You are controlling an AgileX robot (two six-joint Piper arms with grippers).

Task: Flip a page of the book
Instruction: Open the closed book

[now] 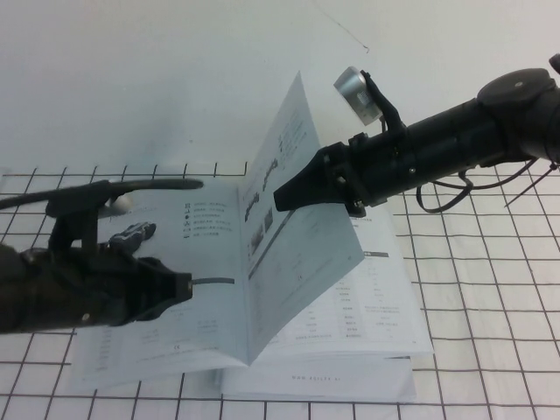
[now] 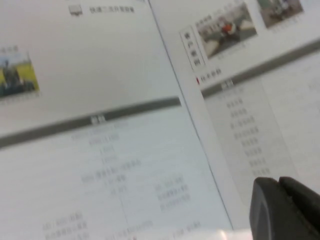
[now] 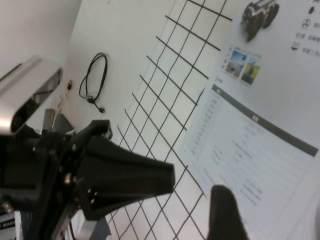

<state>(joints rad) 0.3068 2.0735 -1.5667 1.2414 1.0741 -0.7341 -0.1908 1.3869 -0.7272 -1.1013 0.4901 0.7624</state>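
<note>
The book (image 1: 367,341) lies open on the gridded cloth. The page (image 1: 297,262) stands raised above the spine, its near side showing two dark photos side by side. My right gripper (image 1: 282,197) reaches in from the right against that page, near the spine. In the right wrist view its fingers (image 3: 225,215) stand apart, with the left-hand sheet (image 3: 260,145) beyond them. My left gripper (image 1: 185,285) hovers well above the left-hand sheet. Its fingers (image 2: 285,210) are pressed together with nothing between them.
A white cloth with a black grid (image 1: 490,289) covers the table. The left-hand sheet shows a black wheeled robot (image 3: 257,17). A black cable loop (image 3: 95,75) lies off the cloth. My left arm (image 3: 115,180) crosses near the book's left side.
</note>
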